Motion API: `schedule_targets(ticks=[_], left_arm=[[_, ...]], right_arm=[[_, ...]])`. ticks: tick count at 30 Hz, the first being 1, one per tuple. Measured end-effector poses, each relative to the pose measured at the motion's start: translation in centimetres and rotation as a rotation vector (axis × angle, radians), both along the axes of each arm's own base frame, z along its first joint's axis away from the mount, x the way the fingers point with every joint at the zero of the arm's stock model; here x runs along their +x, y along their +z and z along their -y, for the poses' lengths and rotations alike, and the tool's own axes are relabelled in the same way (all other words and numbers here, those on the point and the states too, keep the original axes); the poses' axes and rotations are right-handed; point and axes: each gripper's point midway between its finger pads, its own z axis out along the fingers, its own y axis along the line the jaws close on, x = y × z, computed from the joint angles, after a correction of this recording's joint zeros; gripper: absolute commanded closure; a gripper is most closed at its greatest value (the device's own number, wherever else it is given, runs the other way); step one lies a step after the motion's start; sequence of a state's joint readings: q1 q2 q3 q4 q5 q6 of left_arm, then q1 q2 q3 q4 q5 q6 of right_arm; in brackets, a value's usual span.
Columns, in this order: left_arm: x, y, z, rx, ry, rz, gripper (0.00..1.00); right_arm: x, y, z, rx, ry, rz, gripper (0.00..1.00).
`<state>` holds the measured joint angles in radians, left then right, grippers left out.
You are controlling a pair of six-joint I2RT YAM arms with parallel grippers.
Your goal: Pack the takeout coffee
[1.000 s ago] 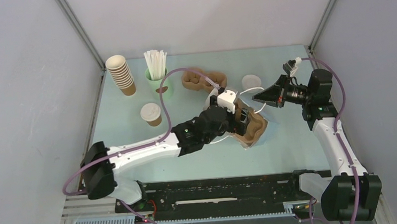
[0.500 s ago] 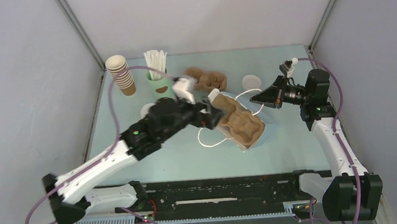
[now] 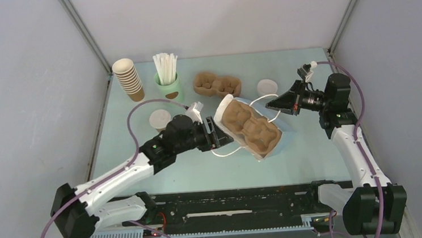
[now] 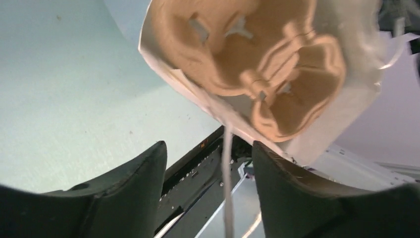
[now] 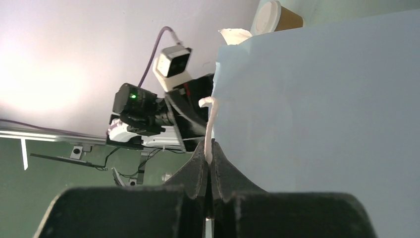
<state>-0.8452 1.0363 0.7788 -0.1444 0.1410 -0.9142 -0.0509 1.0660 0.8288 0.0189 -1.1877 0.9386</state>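
The takeout coffee, a brown cup with a white lid, stands at the left, partly hidden behind my left arm; it also shows at the top of the right wrist view. A white paper bag stands upright with a brown pulp carrier inside. My left gripper is open at the bag's mouth, and a white bag handle hangs between its fingers without being pinched. My right gripper is shut on the other bag handle, holding that edge up.
At the back left stand a stack of lidless brown cups and a mint-green cup of white straws. A second pulp carrier and a loose white lid lie at the back. Grey walls enclose three sides.
My left gripper has come off the carrier in the bag, swung up and left, then settled at the bag's mouth with its jaws slightly narrower. The right gripper has kept its hold.
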Motion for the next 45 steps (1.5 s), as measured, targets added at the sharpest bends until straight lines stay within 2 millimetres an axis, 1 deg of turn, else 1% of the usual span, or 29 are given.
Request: schedule_targets(ticks=[2, 3, 4, 5, 8, 11, 13, 14, 17, 19, 20, 23, 25, 27, 28, 30, 32, 35, 38, 39, 41, 43, 45], left_arm=[[-0.3, -1.6, 0.7, 0.016, -0.024, -0.059, 0.63], [-0.5, -2.1, 0.9, 0.019, -0.036, -0.08, 0.71], [-0.6, -2.2, 1.2, 0.016, -0.046, -0.091, 0.77], [-0.8, -2.2, 1.3, 0.013, -0.056, -0.095, 0.81], [-1.0, -1.6, 1.6, -0.009, -0.069, -0.084, 0.82], [-1.2, -0.9, 1.6, -0.029, -0.08, -0.07, 0.85], [-1.3, -0.5, 1.7, -0.042, -0.085, -0.061, 0.9], [-1.3, -0.3, 1.6, -0.045, -0.086, -0.058, 0.95], [-1.4, -0.1, 1.6, -0.049, -0.088, -0.054, 0.99], [-1.4, -0.1, 1.6, -0.048, -0.089, -0.053, 1.0], [-1.4, -0.1, 1.6, -0.049, -0.089, -0.052, 1.0], [-1.4, 0.0, 1.5, -0.049, -0.092, -0.045, 1.0], [-1.5, 0.1, 1.5, -0.05, -0.094, -0.042, 1.0], [-1.5, 0.2, 1.5, -0.051, -0.098, -0.039, 1.0], [-1.6, 0.2, 1.5, -0.049, -0.1, -0.037, 1.0], [-1.7, 0.1, 1.4, -0.048, -0.105, -0.039, 1.0], [-1.8, 0.1, 1.5, -0.047, -0.114, -0.043, 1.0], [-2.0, 0.1, 1.5, -0.047, -0.121, -0.044, 1.0], [-2.0, -0.1, 1.4, -0.041, -0.123, -0.045, 1.0], [-2.0, 0.0, 1.4, -0.041, -0.123, -0.044, 1.0], [-2.0, 0.0, 1.4, -0.043, -0.123, -0.043, 1.0], [-2.1, 0.3, 1.4, -0.05, -0.122, -0.039, 1.0], [-2.1, 0.8, 1.4, -0.066, -0.121, -0.032, 1.0]], right_arm=[[0.0, 0.0, 0.0, -0.002, 0.0, 0.003, 1.0], [0.0, -0.1, 0.0, -0.004, 0.0, 0.007, 1.0], [0.0, -0.1, 0.0, -0.008, 0.0, 0.008, 1.0], [0.0, -0.2, 0.1, -0.014, -0.003, 0.0, 0.98], [0.1, -0.1, 0.2, -0.044, -0.015, 0.003, 0.92], [0.2, 0.8, 0.3, -0.074, -0.028, 0.033, 0.86], [0.1, 1.2, 0.4, -0.088, -0.033, 0.054, 0.76], [0.0, 1.3, 0.4, -0.094, -0.034, 0.059, 0.7], [0.0, 1.3, 0.6, -0.122, -0.051, 0.057, 0.54], [0.0, 1.5, 0.9, -0.165, -0.076, 0.053, 0.45], [0.1, 1.7, 1.2, -0.196, -0.095, 0.054, 0.41], [0.2, 2.9, 2.3, -0.311, -0.167, 0.09, 0.35], [0.1, 4.0, 3.4, -0.42, -0.229, 0.135, 0.3], [-0.3, 4.9, 4.0, -0.526, -0.277, 0.182, 0.25], [-0.8, 5.3, 4.1, -0.588, -0.293, 0.21, 0.23], [-2.6, 6.7, 3.2, -0.685, -0.277, 0.303, 0.22], [-5.1, 8.0, 1.7, -0.735, -0.215, 0.406, 0.21], [-8.0, 9.1, 0.0, -0.76, -0.133, 0.506, 0.21], [-9.9, 10.1, -1.7, -0.74, -0.078, 0.55, 0.21], [-10.5, 10.0, -2.7, -0.728, -0.049, 0.551, 0.21], [-11.7, 9.2, -4.9, -0.725, 0.021, 0.539, 0.21], [-12.8, 7.7, -7.8, -0.747, 0.077, 0.49, 0.24], [-13.0, 6.0, -10.2, -0.78, 0.081, 0.414, 0.24]])
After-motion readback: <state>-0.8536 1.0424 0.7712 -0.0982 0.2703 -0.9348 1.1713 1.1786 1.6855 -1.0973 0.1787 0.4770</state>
